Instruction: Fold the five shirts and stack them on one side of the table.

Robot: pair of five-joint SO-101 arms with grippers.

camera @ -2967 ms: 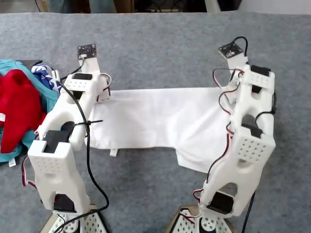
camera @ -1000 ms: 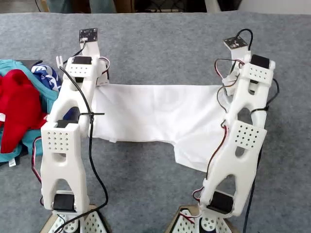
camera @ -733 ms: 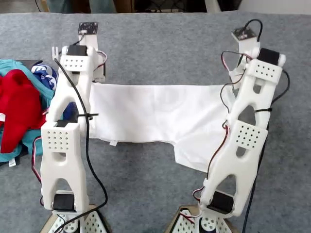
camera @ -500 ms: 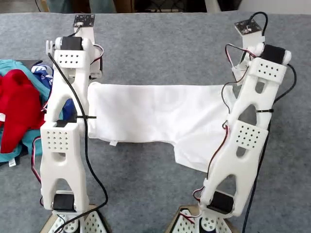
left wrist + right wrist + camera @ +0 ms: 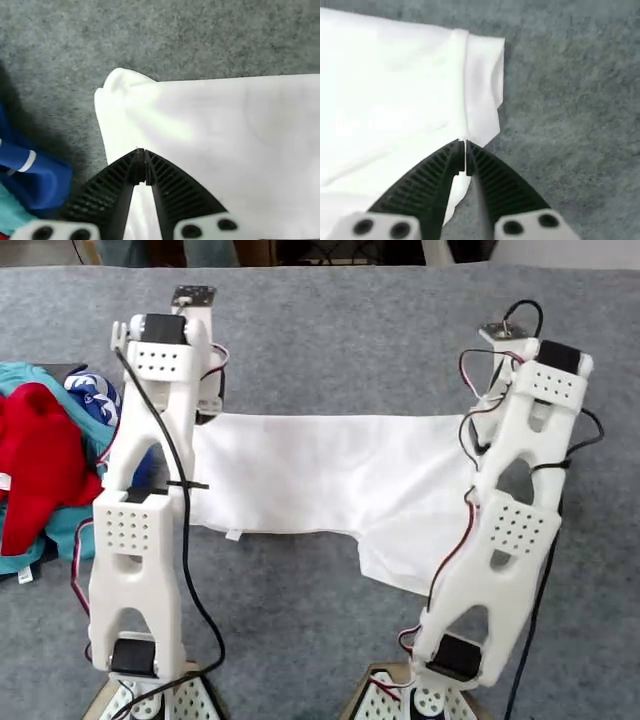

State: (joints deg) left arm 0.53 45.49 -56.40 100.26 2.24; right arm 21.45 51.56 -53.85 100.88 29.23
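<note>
Spanning the stretch between the two pincers, a white shirt (image 5: pixel 330 475) lies spread flat on the grey table (image 5: pixel 330 340), one short end under each arm. The left pincer (image 5: pixel 141 167) hangs over its end of the cloth with the black fingers (image 5: pixel 112 185) pressed together at the tips and nothing visible between them; just beyond the tips the shirt's rounded corner (image 5: pixel 117 82) rests on the table. The right pincer (image 5: pixel 464 150) is likewise closed tip to tip, right above the edge of a folded-over flap (image 5: pixel 482 85) at the shirt's other end; whether any cloth is caught there cannot be told. On the near side, toward the right arm's base, a loose part of the shirt (image 5: pixel 405 550) juts out past the straight lower hem. On the outer side of the left pincer, away from the right one, a heap of other shirts lies: a red one (image 5: pixel 35 460) on top of a teal one (image 5: pixel 98 445), with a blue one (image 5: pixel 95 395) just beside the left pincer.
</note>
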